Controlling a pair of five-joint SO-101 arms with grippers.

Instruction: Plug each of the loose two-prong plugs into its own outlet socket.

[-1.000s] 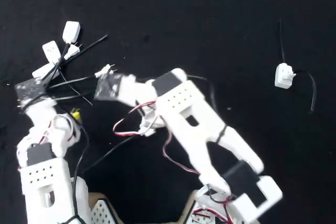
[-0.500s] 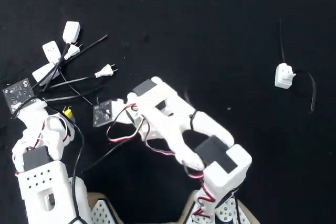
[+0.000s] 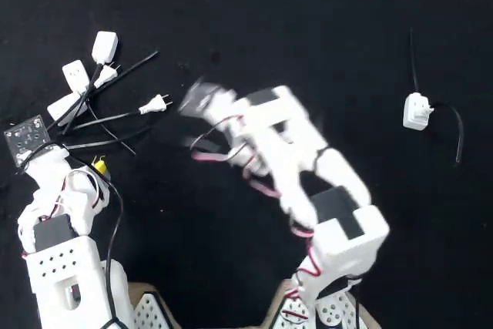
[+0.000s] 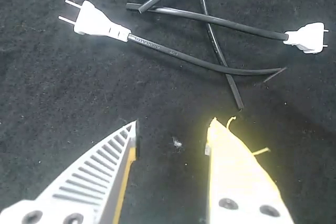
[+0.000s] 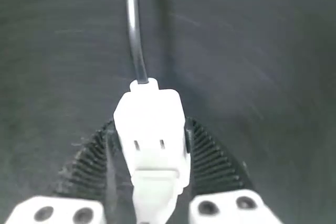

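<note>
Over the table (image 3: pixel 370 36), the right gripper (image 5: pixel 149 125) clasps a socket (image 5: pixel 152 111); the left gripper (image 4: pixel 173 124) gapes.

Right gripper (image 3: pixel 198 99) a blur overhead

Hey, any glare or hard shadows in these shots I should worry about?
High view: even light, the black table swallows shadows, the white arms bright without glare. Left wrist view: faint sheen along the cords, no distinct shadow around the left claw. Right wrist view: the socket in the right claw is bright, its slots visible.
</note>
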